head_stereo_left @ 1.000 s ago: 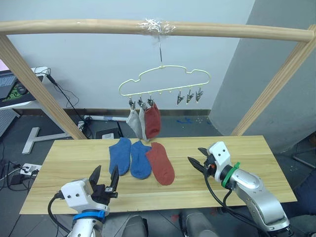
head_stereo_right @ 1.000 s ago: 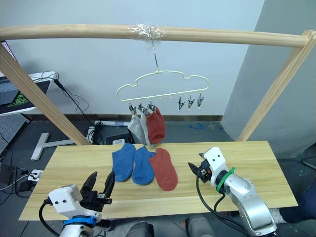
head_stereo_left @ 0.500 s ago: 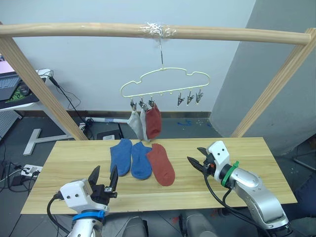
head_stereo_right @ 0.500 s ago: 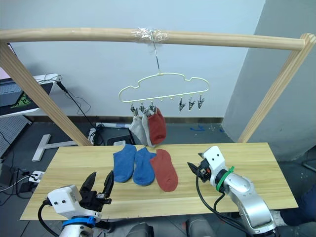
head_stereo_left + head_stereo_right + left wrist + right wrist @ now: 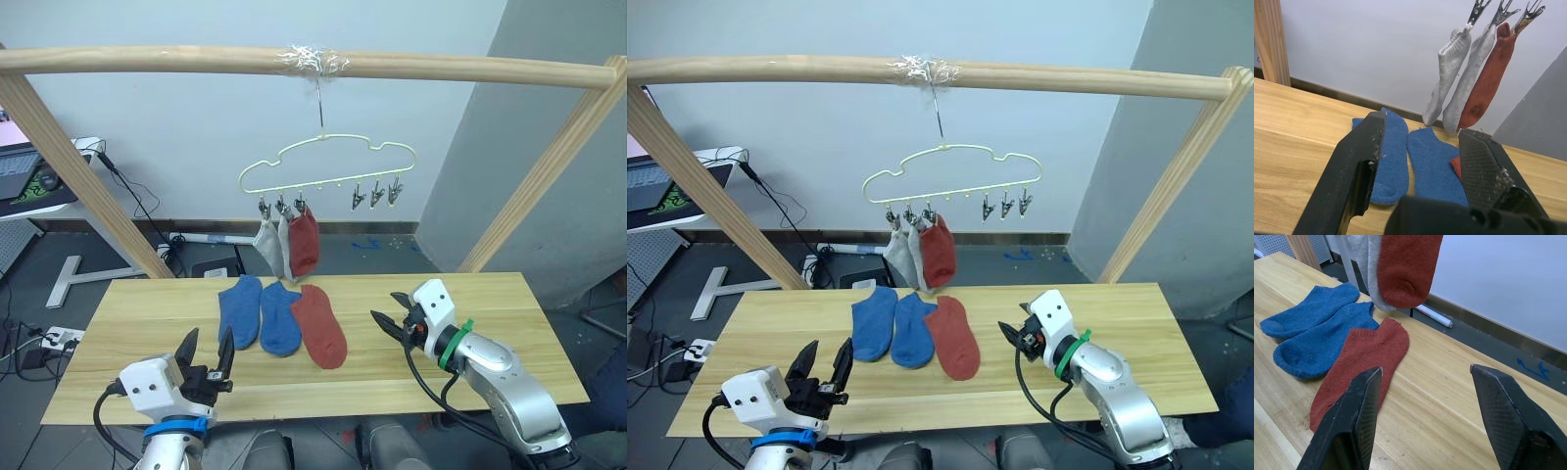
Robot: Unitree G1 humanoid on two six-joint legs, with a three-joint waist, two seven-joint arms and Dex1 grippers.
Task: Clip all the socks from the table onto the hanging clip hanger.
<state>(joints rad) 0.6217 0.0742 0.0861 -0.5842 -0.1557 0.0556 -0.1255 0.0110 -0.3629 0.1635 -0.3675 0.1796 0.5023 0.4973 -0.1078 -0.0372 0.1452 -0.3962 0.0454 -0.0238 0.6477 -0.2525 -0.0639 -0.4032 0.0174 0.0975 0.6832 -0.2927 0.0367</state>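
Three socks lie side by side on the table point(image 5: 147, 313): two blue socks point(image 5: 238, 309) point(image 5: 278, 317) and a rust-red sock point(image 5: 318, 325). Above them the cream clip hanger point(image 5: 328, 162) hangs from the top pole. Its left clips hold two light grey socks point(image 5: 265, 245) point(image 5: 282, 243) and a rust-red sock point(image 5: 303, 242). Three clips point(image 5: 376, 194) on the right hang bare. My left gripper point(image 5: 208, 345) is open at the table's front edge, in front of the blue socks. Right of the red sock, my right gripper point(image 5: 387, 307) is open above the tabletop, pointing toward that sock.
A round wooden pole frame spans the table, with a top beam point(image 5: 441, 65) and slanted posts at the left point(image 5: 69, 166) and right point(image 5: 539, 186). A side desk with a laptop point(image 5: 24, 176) stands at the far left. Cables lie on the floor behind.
The whole picture has shifted slightly, so the camera moved. The socks, the hanger and both grippers stay as they were.
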